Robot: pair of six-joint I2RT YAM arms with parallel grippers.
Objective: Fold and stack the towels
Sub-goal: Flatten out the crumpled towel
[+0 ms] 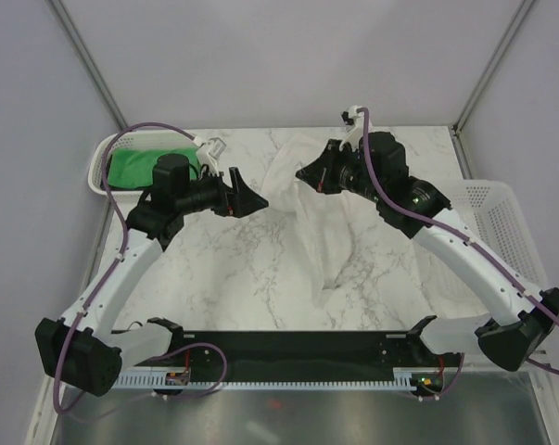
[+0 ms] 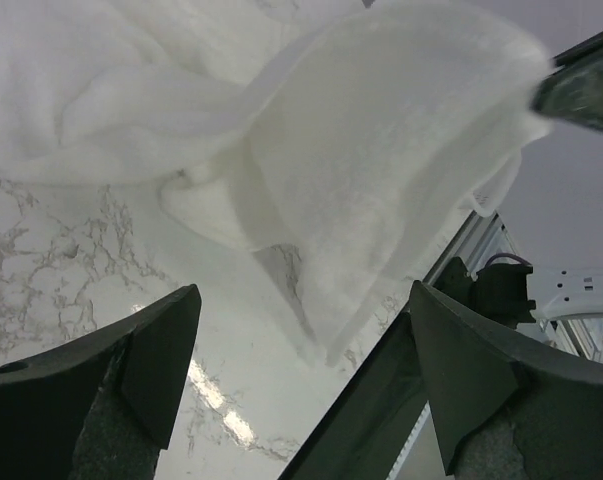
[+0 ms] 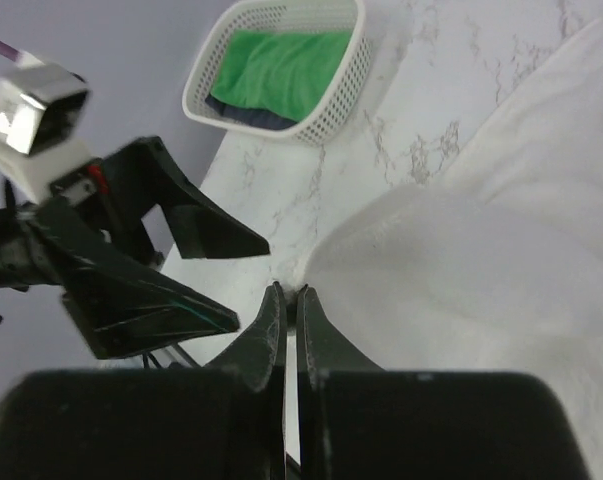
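A white towel (image 1: pixel 323 218) hangs crumpled over the middle of the marble table, lifted at its upper left corner. My right gripper (image 1: pixel 304 174) is shut on that corner, pinched between its fingertips in the right wrist view (image 3: pixel 293 292), where the towel (image 3: pixel 481 260) spreads to the right. My left gripper (image 1: pixel 251 197) is open and empty, just left of the raised corner and facing it. In the left wrist view the towel (image 2: pixel 381 160) hangs ahead of the open left gripper (image 2: pixel 301 330). A folded green towel (image 1: pixel 142 167) lies in a white basket (image 1: pixel 101 165) at the back left.
A second white mesh basket (image 1: pixel 501 218) stands at the table's right edge. The green towel's basket also shows in the right wrist view (image 3: pixel 281 70). A black bar (image 1: pixel 298 357) runs along the near edge between the arm bases.
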